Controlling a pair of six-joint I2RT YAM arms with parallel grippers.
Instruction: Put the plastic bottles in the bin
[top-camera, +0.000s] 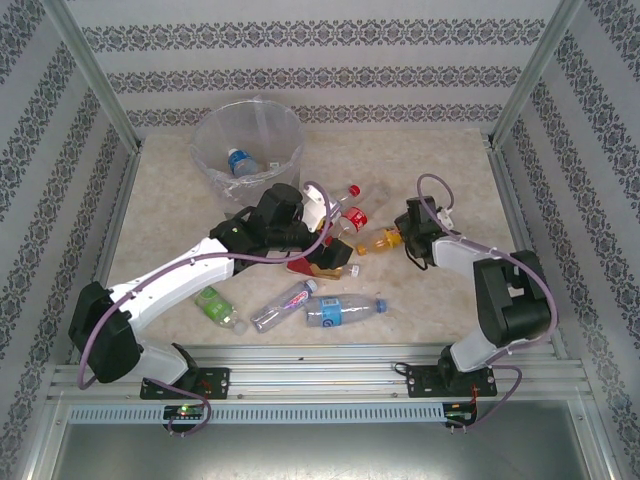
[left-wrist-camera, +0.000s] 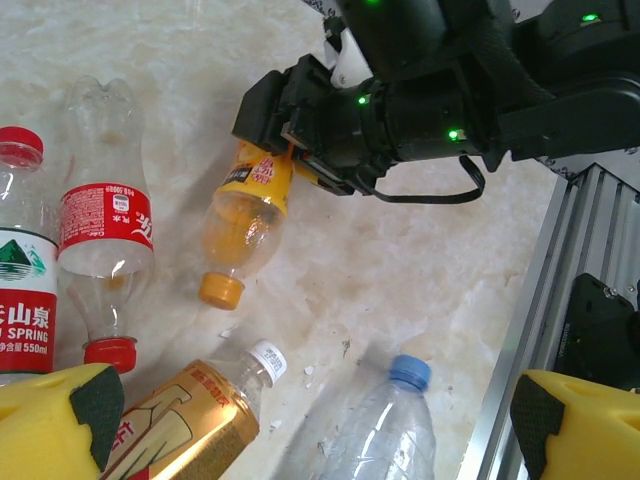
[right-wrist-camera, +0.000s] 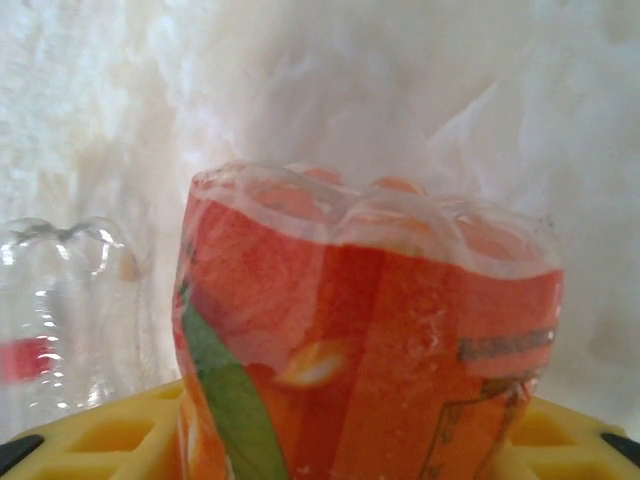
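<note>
My right gripper (top-camera: 403, 240) is closing on an orange-labelled bottle (top-camera: 378, 241) lying on the table; its yellow pads (right-wrist-camera: 95, 435) are on both sides of the bottle (right-wrist-camera: 370, 330). In the left wrist view the same orange bottle (left-wrist-camera: 245, 215) sticks out of the black right gripper (left-wrist-camera: 287, 165). My left gripper (top-camera: 305, 240) hangs open above a gold-labelled bottle (left-wrist-camera: 185, 420) and a clear blue-capped bottle (left-wrist-camera: 395, 430), its fingers (left-wrist-camera: 60, 420) wide apart. The bin (top-camera: 205, 150) stands at the back left with one blue-labelled bottle (top-camera: 238, 160) inside.
Two red-capped bottles (top-camera: 352, 214) lie between the arms. A green-labelled bottle (top-camera: 215, 305), a clear one (top-camera: 283, 303) and a blue-labelled one (top-camera: 340, 310) lie near the front rail (top-camera: 320, 375). A red cola bottle (left-wrist-camera: 105, 240) lies beside the orange one.
</note>
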